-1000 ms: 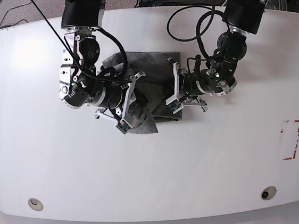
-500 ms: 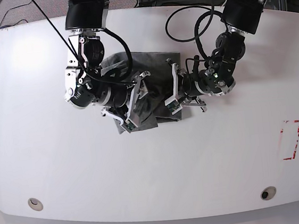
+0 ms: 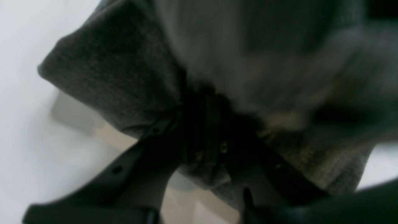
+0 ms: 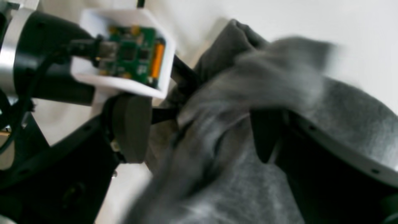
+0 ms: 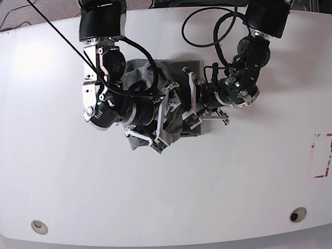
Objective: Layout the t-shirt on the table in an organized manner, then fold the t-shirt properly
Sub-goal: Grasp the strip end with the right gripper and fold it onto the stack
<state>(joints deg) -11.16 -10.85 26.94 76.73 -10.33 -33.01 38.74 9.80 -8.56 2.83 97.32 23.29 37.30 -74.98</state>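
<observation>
The grey t-shirt lies bunched up at the middle of the white table, partly hidden under both arms. My left gripper is at the heap's right edge. In the left wrist view its dark fingers are shut on a fold of the t-shirt just above the tabletop. My right gripper is pushed into the heap from the left. The right wrist view shows it open, with the t-shirt lying loose between its fingers and draped over the right finger.
The two grippers are very close together; the left arm's green camera board fills the right wrist view's upper left. A red tape rectangle marks the table at the right. Two round cable holes sit near the front edge.
My right gripper has opened, let go of the cloth and moved right towards the left gripper. The heap is pushed tighter. The left gripper has stayed shut in place.
</observation>
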